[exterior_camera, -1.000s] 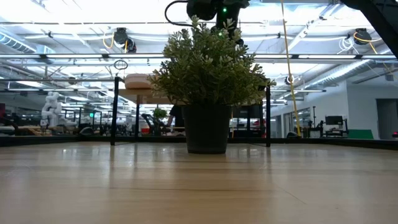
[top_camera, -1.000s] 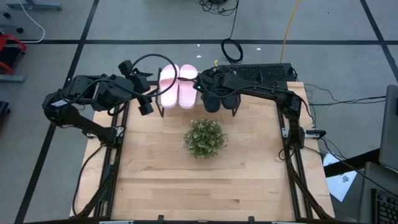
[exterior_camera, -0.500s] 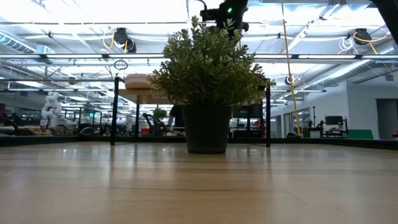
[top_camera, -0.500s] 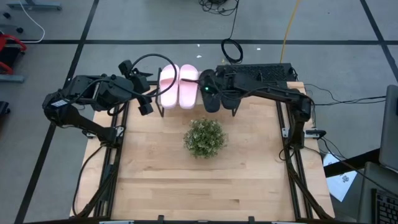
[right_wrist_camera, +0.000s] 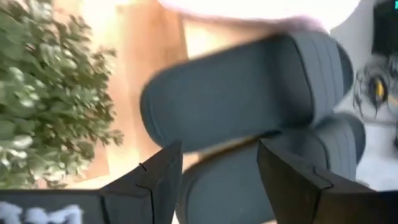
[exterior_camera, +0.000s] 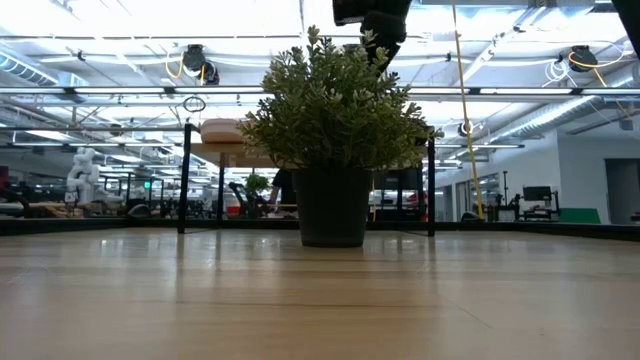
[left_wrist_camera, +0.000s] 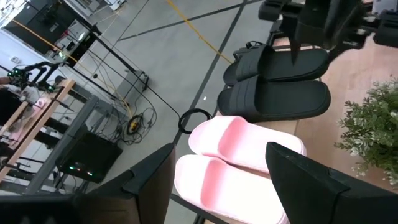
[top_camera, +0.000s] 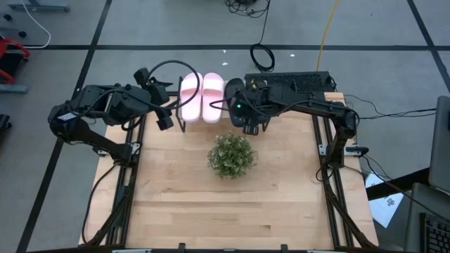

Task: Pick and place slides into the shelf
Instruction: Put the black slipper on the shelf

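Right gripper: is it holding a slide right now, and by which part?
Nothing is held. The right gripper is open and empty above the black slides on the shelf. The left gripper is open near the pink slides.

Two pink slides (left_wrist_camera: 239,165) sit side by side, two black slides (left_wrist_camera: 277,84) right next to them, plant (left_wrist_camera: 373,130) nearby.
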{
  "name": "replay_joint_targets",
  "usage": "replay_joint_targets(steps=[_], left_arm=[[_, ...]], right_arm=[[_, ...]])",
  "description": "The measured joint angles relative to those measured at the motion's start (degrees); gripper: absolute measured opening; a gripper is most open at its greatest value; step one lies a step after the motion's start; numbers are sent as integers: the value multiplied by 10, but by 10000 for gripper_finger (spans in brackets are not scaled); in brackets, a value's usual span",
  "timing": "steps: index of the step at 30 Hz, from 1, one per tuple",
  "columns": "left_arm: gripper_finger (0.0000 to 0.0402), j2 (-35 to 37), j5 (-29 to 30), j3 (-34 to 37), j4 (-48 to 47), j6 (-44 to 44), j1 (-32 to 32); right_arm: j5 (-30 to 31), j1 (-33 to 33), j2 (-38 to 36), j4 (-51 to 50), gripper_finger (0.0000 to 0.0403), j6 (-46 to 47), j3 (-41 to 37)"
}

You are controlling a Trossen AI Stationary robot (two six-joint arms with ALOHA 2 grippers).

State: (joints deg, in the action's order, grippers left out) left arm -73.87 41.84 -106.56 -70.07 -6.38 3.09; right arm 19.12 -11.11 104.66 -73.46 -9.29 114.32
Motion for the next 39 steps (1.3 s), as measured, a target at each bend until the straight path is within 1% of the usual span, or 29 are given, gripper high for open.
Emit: replay_joint_targets(steps=[2,5,7,11,16,19,24,28,31,39], left_arm=[[255,0,0,0,0,7,0],[255,0,0,0,0,13,0],[255,0,0,0,0,18,0],[255,0,-3,0,0,25,0],[255,0,-3,0,0,29,0],[255,-2,-3,0,3,29,0],[255,-12,-3,0,11,28,0],[255,-21,-3,0,14,18,0],[255,-30,2,0,13,18,0],[255,-49,2,0,14,14,0]], right_arm=[[-17,0,0,18,196,-22,0],[-80,-1,0,50,196,-56,0],[-106,0,0,62,196,-78,0],[-109,0,3,55,196,-96,0],[-148,0,4,53,196,-111,0],[-149,0,4,66,196,-114,-14],[-141,0,4,72,196,-117,-66],[-85,9,4,104,196,-119,-108],[-70,18,4,118,196,-128,-117],[-71,22,4,154,196,-127,-123]])
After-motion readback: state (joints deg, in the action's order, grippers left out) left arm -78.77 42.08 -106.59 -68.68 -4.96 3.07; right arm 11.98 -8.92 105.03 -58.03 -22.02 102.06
